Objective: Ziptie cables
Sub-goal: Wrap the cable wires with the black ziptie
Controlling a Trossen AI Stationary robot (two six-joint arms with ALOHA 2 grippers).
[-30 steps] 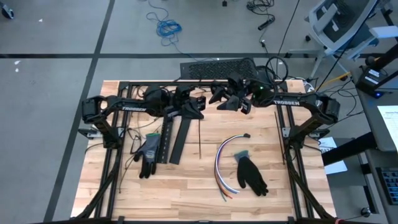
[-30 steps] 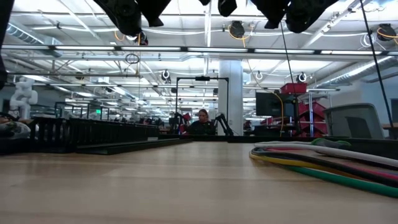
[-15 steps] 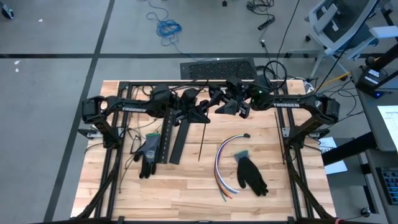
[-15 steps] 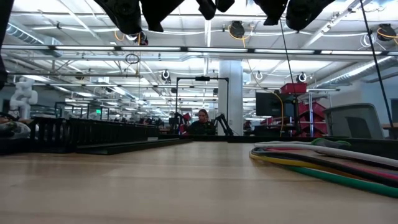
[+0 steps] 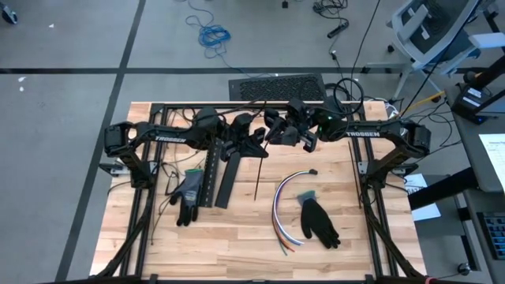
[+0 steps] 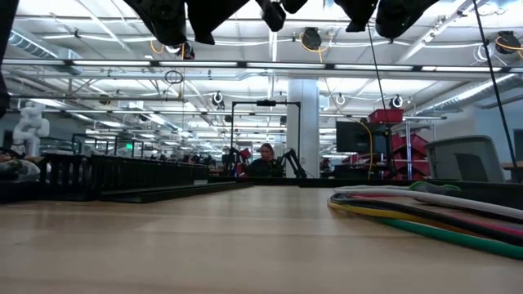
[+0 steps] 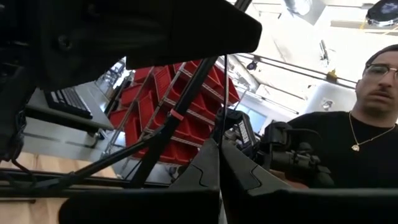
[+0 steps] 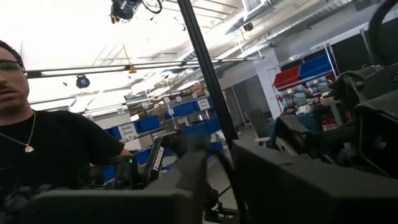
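Left pincer (image 5: 254, 142) pinching a thin black zip tie (image 5: 259, 169) above the table (image 5: 237, 229), right pincer (image 5: 274, 131) narrowing beside it, cables (image 5: 282, 207) lying apart.

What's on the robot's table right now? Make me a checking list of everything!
Surface: wooden table, flat, no spills seen.
Job's things: cables, a loose curved bundle lying untied right of the middle.
Clutter: left glove beside the black slotted strip; right glove just right of the cables.
Grippers: left pincer shut on a thin black strand, held above the table; right pincer right next to it.
Cables: blue cord coiled on the floor.
Surroundings: keyboard at the far edge, chair, a person beyond the table.
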